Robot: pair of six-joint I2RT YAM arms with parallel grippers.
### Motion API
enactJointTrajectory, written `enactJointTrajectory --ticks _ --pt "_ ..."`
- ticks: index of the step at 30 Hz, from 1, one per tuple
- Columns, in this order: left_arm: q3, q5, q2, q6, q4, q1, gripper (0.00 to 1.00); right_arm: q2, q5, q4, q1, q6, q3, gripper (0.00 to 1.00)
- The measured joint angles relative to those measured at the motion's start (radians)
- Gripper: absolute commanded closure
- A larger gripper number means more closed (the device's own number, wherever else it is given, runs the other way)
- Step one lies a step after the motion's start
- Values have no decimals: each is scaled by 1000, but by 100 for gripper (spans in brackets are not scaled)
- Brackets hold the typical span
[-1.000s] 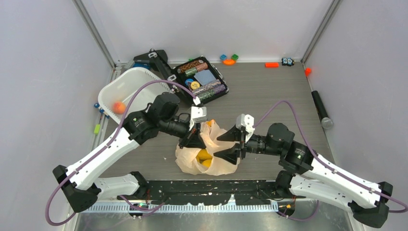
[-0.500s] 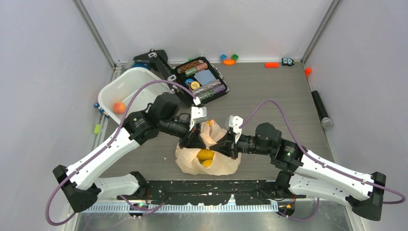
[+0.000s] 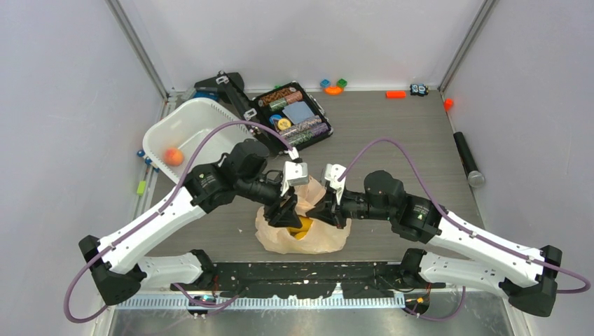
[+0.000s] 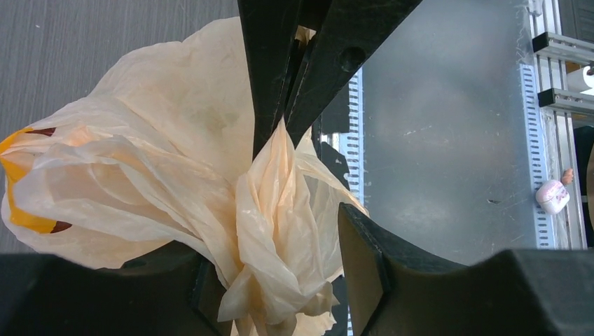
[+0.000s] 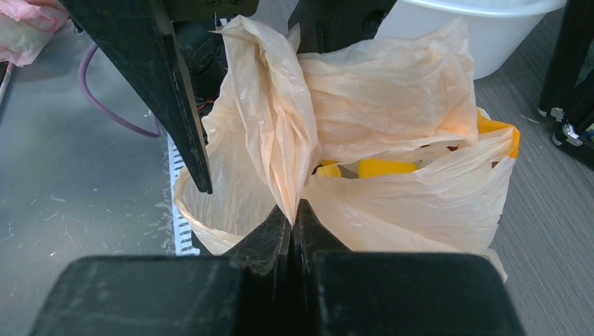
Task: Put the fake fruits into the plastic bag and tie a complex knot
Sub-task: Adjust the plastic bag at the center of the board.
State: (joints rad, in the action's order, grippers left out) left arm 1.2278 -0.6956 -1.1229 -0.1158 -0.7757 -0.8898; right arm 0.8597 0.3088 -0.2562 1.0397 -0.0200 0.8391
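The plastic bag sits at 6 o'clock on the counter, with yellow fake fruits inside. Its top is twisted into a long strip that stands up from the bag. The right tool reaches in from 3 o'clock and is pinched tight on that strip. The left tool, at 9 o'clock, has its fingers apart with loose bag between them. I think the right arm must pull the strip for the knot.

Left arm: stretched inward over the table.
Left end effector: jaws apart.
Right arm: stretched inward, opposite.
Right end effector: jaws together, pinching plastic bag.
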Motion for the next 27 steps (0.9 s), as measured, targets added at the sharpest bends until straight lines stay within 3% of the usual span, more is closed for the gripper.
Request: enactJointTrajectory --ticks 3,8,10,12,15,19,23,27 --pt "0 7 -7 -1 -4 -8 49 1 -2 -19 0 1 9 95" --pt "0 15 -13 -2 -5 -14 82 16 -5 -35 0 2 27 94" --pt "0 22 -14 -3 -5 -14 92 17 -5 -38 0 3 27 85" --pt "0 29 -13 -4 -3 -14 100 16 -5 -40 0 3 27 71" --pt "-1 34 -8 -7 4 -14 100 -2 -10 -46 0 5 27 47" --pt "-16 34 15 -7 18 -14 100 -71 -26 -47 0 7 27 24" --pt "-24 25 30 -8 26 -14 100 -147 -31 -41 0 10 27 15" --pt "-35 -5 35 -9 42 -14 100 -162 -10 -36 -13 11 40 13"
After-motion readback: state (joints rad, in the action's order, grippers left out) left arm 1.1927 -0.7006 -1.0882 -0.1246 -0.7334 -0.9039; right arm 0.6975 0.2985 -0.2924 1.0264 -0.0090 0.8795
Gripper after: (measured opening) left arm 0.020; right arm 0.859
